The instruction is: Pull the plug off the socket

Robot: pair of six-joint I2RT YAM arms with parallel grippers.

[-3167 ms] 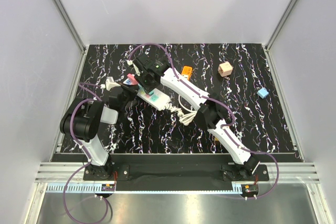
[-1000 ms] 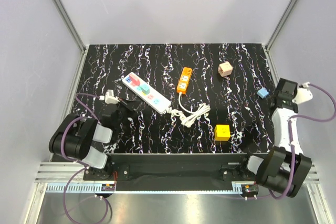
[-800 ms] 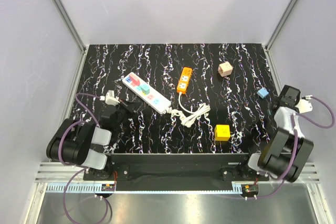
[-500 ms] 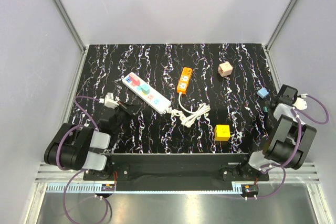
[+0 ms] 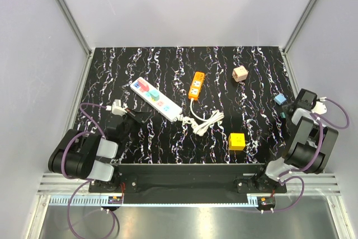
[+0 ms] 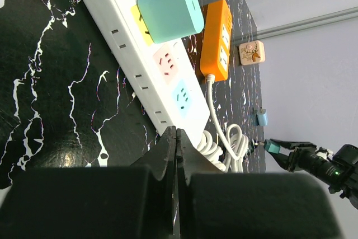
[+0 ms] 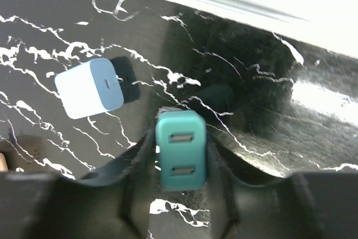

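My right gripper (image 7: 180, 158) is opening to let go of the plug (image 7: 180, 149), a small teal block with two slots in the face turned toward my wrist. It is off the table (image 5: 224, 60), well apart from the socket (image 6: 159, 85), out past the socket's cord end by the right edge. Just beside the plug lies a pale blue cube (image 7: 89, 88), resting on the table and not touching my fingers.

My left gripper (image 6: 175, 138) has its fingers pressed flat together with nothing between them. It points at the socket's cord end from the near-left side, a strip of marbled table lying between the tips and the white casing.

The socket lies slantwise on the left half of the table. A teal charger block (image 6: 170, 9) is seated in one of its outlets toward the far end; the pink and teal outlets nearer the cord show bare. Its white cord (image 6: 224, 145) is looped in a bundle at the near end. An orange power strip (image 6: 216, 32) lies just beyond the socket, close to the cord end but not touching it. A beige cube (image 6: 251, 52) sits farther back, and a yellow cube (image 5: 236, 141) sits to the near right of the cord.

Both my arms are folded back tight over their bases, the left low at the near-left corner, the right against the right edge.
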